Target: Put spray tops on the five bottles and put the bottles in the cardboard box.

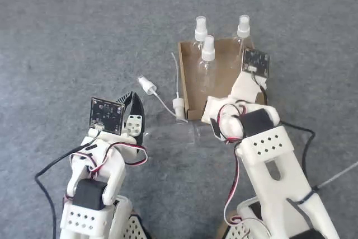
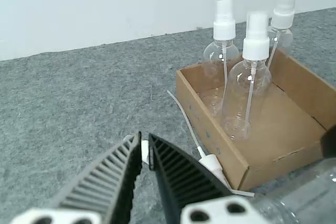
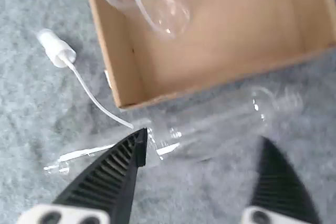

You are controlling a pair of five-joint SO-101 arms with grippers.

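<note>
Three clear bottles with white spray tops stand at the cardboard box; two clearly stand inside it. A bare clear bottle lies on the mat along the box's near wall, below my open right gripper. One loose spray top lies at the box's near left corner. Another spray top lies left of the box, just beyond my left gripper. That gripper's jaws are shut and hold nothing.
Grey felt mat covers the table, with a pale wall behind. Open room lies left of the box and at the far side. A faint clear shape, perhaps another bottle, lies beside the bare bottle.
</note>
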